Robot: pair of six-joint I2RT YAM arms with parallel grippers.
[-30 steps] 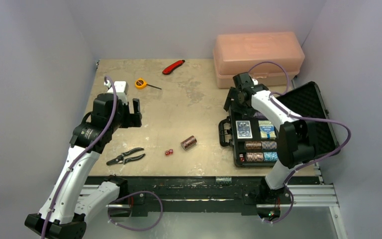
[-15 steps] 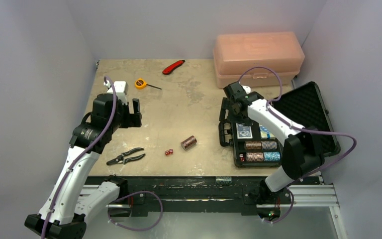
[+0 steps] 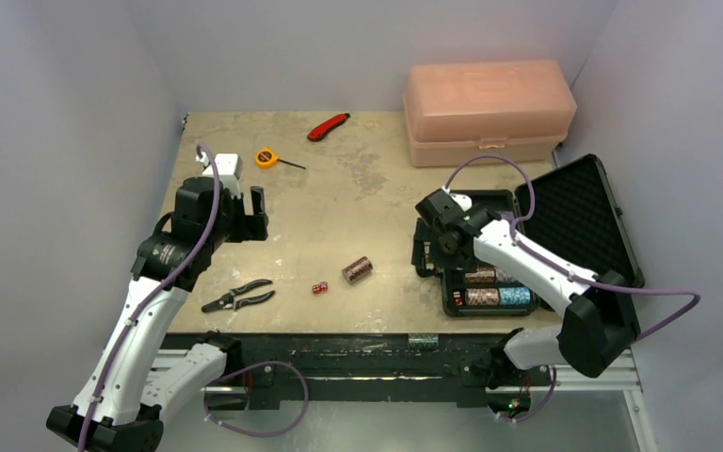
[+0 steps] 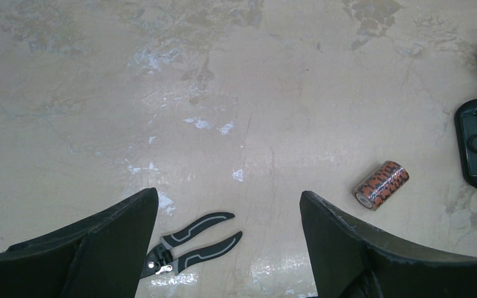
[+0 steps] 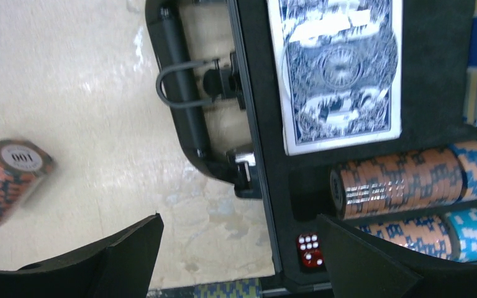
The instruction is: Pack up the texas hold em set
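Note:
The black case lies open at the right, its lid tilted back. Its foam base holds a blue card deck, chip rolls and a red die. One orange-and-black chip roll and two red dice lie loose on the table. My right gripper hangs open and empty above the case's left edge, near the handle. My left gripper is open and empty, raised over the table's left part.
Black pliers lie near the front left edge. A translucent pink box stands at the back right. A red utility knife and a yellow tape measure lie at the back. Grey walls close in the sides.
My right arm has swung from the back of the case forward and left, to its handle side, and its jaws have widened a little. The left arm has not moved.

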